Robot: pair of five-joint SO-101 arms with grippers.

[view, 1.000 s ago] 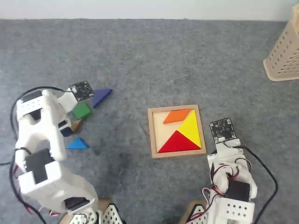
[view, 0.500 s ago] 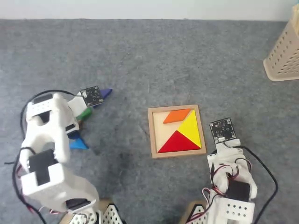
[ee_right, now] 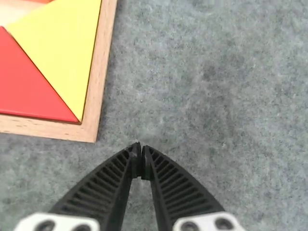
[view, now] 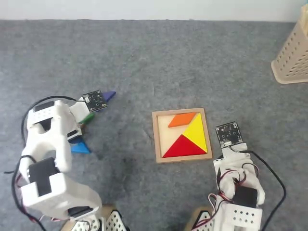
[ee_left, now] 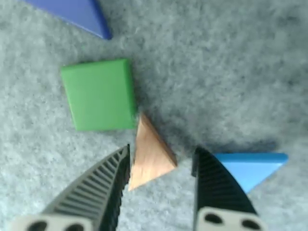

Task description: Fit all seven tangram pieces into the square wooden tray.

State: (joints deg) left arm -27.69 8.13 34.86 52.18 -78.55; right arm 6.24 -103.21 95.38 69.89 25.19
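On grey carpet (view: 144, 62), brackets the tan triangle (ee_left: 150, 156) with the left gripper (ee_left: 161, 151), parted and gripping nothing, at nine o'clock from the square wooden tray (view: 155, 137). Holds the right gripper (ee_right: 141, 149), closed and empty, at its five o'clock.

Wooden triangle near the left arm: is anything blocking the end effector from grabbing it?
Nothing visible does. The left end effector is open, with the wooden triangle between its jaws. The green square sits at the triangle's tip and the light blue triangle lies beside one jaw, neither in between.
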